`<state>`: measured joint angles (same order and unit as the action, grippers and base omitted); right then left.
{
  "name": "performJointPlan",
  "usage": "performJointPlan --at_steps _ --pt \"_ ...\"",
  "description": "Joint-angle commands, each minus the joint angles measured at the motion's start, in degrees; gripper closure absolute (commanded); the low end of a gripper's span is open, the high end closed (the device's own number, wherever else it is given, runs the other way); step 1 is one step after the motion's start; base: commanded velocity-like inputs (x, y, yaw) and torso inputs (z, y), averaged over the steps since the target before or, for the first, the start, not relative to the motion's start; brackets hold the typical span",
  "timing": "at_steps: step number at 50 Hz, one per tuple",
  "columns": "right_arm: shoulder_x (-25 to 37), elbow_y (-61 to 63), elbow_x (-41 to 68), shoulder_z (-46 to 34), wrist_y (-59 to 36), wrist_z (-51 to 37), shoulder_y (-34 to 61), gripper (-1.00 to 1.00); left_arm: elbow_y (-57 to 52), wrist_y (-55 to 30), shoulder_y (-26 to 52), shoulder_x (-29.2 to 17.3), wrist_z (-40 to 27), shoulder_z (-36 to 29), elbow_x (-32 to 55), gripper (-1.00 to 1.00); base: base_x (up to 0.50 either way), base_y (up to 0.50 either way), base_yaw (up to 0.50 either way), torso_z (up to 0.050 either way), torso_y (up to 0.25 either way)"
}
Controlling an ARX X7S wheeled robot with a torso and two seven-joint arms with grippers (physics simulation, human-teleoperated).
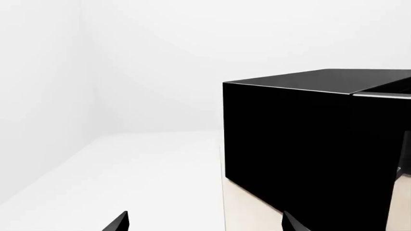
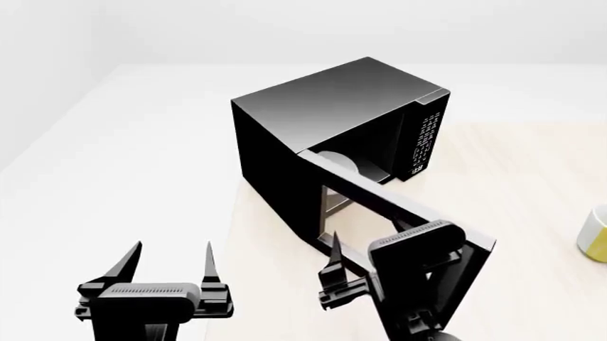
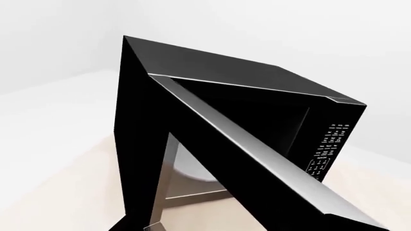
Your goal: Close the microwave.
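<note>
The black microwave (image 2: 323, 99) stands on a pale wooden table (image 2: 531, 185). Its door (image 2: 379, 202) hangs wide open, swung out toward me, and the keypad panel (image 2: 425, 142) faces right. The white turntable plate (image 3: 189, 168) shows inside. My right gripper (image 2: 342, 280) is at the door's outer end with one finger (image 2: 334, 257) on the window side, and its jaws stand apart. My left gripper (image 2: 168, 259) is open and empty, left of the table's edge. The left wrist view shows the microwave's black side (image 1: 289, 144) ahead of that gripper (image 1: 204, 224).
A yellow-and-white cup (image 2: 595, 234) stands at the table's right edge. White floor and white walls surround the table on the left and behind.
</note>
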<state>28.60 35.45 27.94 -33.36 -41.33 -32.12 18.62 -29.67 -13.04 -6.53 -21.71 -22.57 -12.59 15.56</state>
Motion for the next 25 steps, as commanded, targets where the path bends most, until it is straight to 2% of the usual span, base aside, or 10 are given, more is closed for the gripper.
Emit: performJointPlan --at_steps 1,25 --pt "-0.4 -6.2 2.2 -2.2 1.3 1.0 -1.6 -1.00 0.0 0.2 -0.1 -0.1 -0.2 -0.1 0.1 -1.00 0.00 0.00 0.00 0.000 0.000" --pt "-0.6 -9.2 2.2 -1.2 1.9 1.1 -0.7 -1.00 0.6 0.4 0.4 -0.4 -0.2 -0.4 0.4 -1.00 0.00 0.00 0.00 -0.002 0.000"
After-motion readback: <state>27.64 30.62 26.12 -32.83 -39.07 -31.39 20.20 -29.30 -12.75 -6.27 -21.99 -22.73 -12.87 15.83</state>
